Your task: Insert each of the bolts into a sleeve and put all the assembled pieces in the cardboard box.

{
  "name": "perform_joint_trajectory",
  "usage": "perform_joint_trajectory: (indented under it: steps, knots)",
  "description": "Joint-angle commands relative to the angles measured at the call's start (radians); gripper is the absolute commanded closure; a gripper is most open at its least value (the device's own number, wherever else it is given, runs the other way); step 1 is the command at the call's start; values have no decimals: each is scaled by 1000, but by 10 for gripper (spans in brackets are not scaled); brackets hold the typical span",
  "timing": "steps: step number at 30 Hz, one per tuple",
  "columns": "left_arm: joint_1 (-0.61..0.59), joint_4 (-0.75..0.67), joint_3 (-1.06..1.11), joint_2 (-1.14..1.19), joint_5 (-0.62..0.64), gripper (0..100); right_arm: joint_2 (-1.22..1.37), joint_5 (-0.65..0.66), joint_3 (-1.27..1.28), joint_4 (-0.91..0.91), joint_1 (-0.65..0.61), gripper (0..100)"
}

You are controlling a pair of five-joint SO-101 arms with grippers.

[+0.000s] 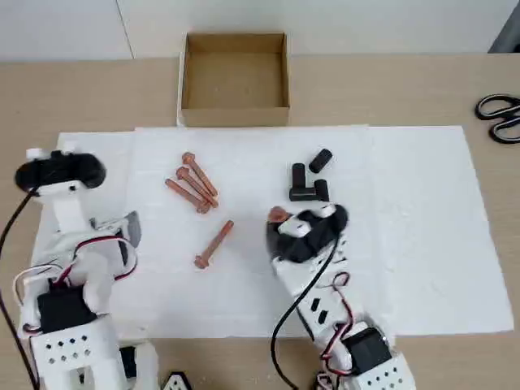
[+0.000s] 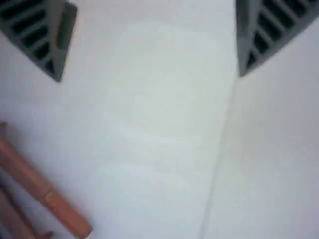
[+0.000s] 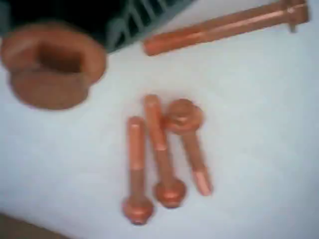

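**Arms.** The R arm [image 1: 313, 268] is placed at near ctr of the worktop [image 1: 81, 89]. The R jaws are clamped on one bolt. The head of this held bolt [image 3: 52, 64] is seen at the left side of the jaws. The L arm [image 1: 77, 268] is placed at near left. The L jaws are spread apart above the white sheet [image 1: 406, 244], w/ bare sheet between them. A nearby bolt [image 2: 45, 191] is seen close to them in the L wrist view.

**Loose bolts.** A group of 3 [image 1: 192, 183] is laid side by side on the sheet, left of ctr. A single bolt [image 1: 214, 244] is laid nearer, apart from the group, between the two arms.

**Sleeves.** Several black sleeves [image 1: 309, 185] are located just beyond the R jaws, on the far side. One tilted sleeve [image 1: 321, 160] lies a little apart; the rest are bunched together.

**Surroundings.** The cardboard box [image 1: 236, 114] is set at far ctr, at the far edge of the sheet. The group of 3 lies between the single bolt and the box. Scissors [image 1: 500, 118] are located at far right on the bare worktop, well apart from the parts.
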Motion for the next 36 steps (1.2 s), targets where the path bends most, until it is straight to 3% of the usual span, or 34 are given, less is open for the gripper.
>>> perform_joint_trajectory:
  steps: [1, 5, 10, 17, 25, 31, 36]
  knots:
    - [-54, 14, -53, -15, -5, 785, -4, 61, -40, 35, 139, 995]
    - [-75, 14, -58, -15, -3, 785, -1, 83, -252, 171, 211, 995]
    - [-72, 14, -51, -15, -3, 785, 139, 195, -471, 73, 217, 995]
    - [-72, 15, -48, -15, -3, 786, 748, 222, -750, -249, 219, 995]
    - [-72, 15, -25, -15, -3, 786, 1514, 221, -1283, -541, 219, 995]
    - [-71, 15, -25, -15, -3, 786, 1969, 222, -1659, -707, 214, 995]
    - [-71, 15, -25, -15, -3, 786, 2282, 229, -1955, -742, 209, 995]
